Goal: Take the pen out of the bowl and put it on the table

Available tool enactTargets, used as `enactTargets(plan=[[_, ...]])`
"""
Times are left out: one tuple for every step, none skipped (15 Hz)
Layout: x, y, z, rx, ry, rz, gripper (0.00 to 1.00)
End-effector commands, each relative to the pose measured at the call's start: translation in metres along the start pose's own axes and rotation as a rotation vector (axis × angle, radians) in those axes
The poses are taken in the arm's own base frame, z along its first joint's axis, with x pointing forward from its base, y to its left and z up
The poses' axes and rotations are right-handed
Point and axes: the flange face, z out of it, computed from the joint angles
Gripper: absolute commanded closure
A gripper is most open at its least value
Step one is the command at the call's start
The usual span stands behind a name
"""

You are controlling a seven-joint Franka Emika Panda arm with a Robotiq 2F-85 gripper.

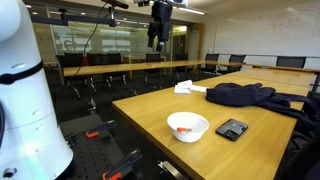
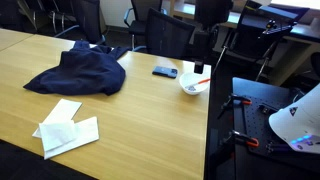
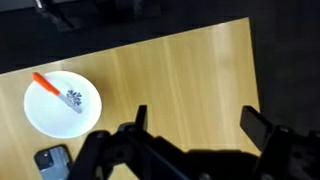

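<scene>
Robotiq gripper (image 3: 195,118): fingers spread wide, nothing between them, poised high above the table (image 3: 180,65).
Pen (image 3: 45,82): short, thin, orange-red stick, lying slanted inside the bowl (image 3: 50,118), near its rim.
Bowl: round, shallow, plain white, standing on the table.
Black device (image 3: 52,160): just beside the bowl.

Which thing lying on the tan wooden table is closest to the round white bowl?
The flat black device with a screen, just beside the bowl; dark blue garment and white papers lie farther off.
</scene>
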Motion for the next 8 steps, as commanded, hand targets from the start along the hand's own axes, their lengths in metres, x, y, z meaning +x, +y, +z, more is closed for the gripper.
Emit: enactTargets(plan=[[0.0001, 0.0, -0.0005, 0.0, -0.001, 0.0, 0.0], [0.0001, 0.0, -0.0004, 0.0, -0.001, 0.0, 0.0], [0.0001, 0.0, -0.0004, 0.0, -0.001, 0.0, 0.0], [0.0001, 0.0, -0.0004, 0.0, -0.001, 0.0, 0.0], [0.0001, 0.0, -0.0004, 0.0, -0.001, 0.0, 0.0], [0.0001, 0.0, -0.0004, 0.0, -0.001, 0.0, 0.0], [0.0036, 0.0033, 0.0038, -0.037, -0.011, -0.079, 0.0], [0.0073, 0.0071, 0.0088, -0.074, -0.004, -0.122, 0.0]])
